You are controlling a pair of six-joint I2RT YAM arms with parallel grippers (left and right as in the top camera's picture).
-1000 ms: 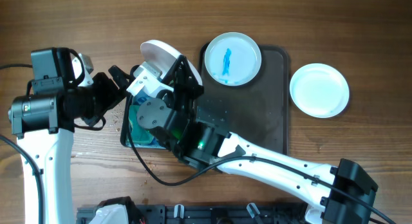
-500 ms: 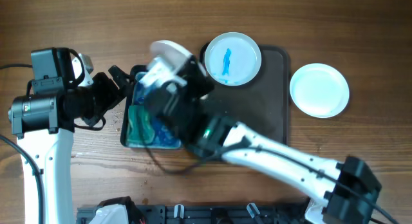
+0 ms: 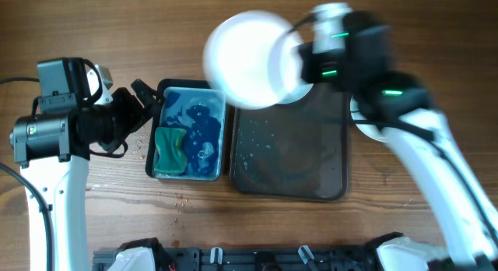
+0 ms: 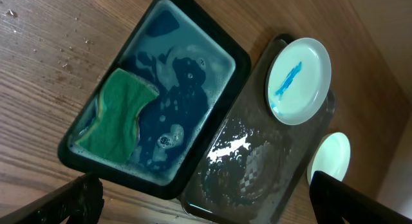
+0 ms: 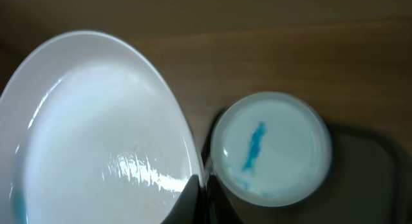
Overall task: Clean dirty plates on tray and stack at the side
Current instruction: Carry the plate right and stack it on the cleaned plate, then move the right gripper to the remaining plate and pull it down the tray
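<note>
jaws on the right arm are clamped on the rim of a white plate [image 5: 96,134], which hangs in the air above the far end of the tray [image 3: 288,177], over the seam where it meets the blue tub [image 3: 193,83]. from above, the lifted plate shows blurred and almost as a full circle; in the right wrist view its hollow face is turned to the camera, wet and glossy, with a faint trace of blue at the lower left edge.

a streaked plate [image 4: 298,80] lies flat in the tray's far corner, its single blue smear running lengthwise across the middle. a third plate [image 4: 330,156] lies flat on the desk [image 3: 117,29] just beside the tray's right rim.

the dark tray, beaded with water, has its long axis running from the near side of the desk to the far side. the tub lies parallel, touching its left side, and holds bluish soapy water with a green sponge [image 3: 169,152] at the near left end.

left jaws stand wide apart and empty, left of the tub.
</note>
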